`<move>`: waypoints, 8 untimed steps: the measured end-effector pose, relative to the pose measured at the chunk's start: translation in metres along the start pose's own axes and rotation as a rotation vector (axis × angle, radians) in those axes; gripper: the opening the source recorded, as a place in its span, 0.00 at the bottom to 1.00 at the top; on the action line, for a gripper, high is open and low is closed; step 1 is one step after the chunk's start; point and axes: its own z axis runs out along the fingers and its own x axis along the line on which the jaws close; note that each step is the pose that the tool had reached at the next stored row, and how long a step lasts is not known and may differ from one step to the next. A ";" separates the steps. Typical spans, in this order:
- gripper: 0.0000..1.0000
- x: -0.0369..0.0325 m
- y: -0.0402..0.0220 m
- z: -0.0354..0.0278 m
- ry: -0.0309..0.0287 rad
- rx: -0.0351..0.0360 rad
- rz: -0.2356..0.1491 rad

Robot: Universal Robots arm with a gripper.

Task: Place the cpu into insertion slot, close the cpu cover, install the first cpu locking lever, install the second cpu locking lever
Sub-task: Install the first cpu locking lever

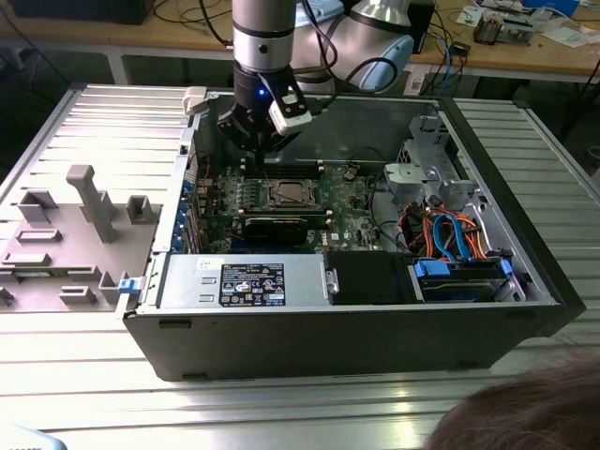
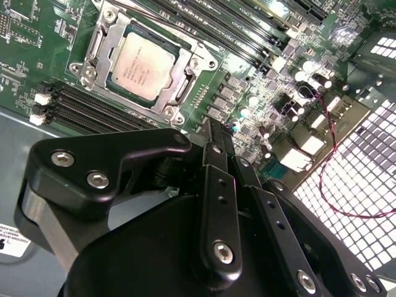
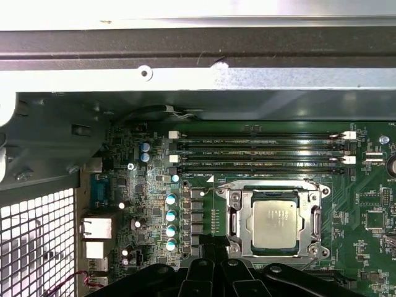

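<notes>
silver cpu (image 2: 137, 68) seated flat, cpu cover (image 2: 100, 48) closed

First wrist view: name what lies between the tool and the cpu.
In the first wrist view, the cpu cover's edge and a motherboard strip lie between tool and cpu.

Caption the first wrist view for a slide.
Chip seated inside the lowered metal cover, pincer poised beside it above the green board.

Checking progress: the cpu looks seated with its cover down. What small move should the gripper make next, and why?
Probably ease the gripper toward a locking lever: the cpu already lies under the lowered cpu cover, while the closed fingers hang beside that cover, touching nothing. Whether the levers are latched is unclear.
</notes>
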 end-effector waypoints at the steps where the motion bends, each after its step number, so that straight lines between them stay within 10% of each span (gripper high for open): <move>1: 0.11 0.0003 0.0000 0.0000 0.0000 0.0000 0.000; 8: 0.11 0.0024 0.0000 0.0001 0.0000 0.0000 0.000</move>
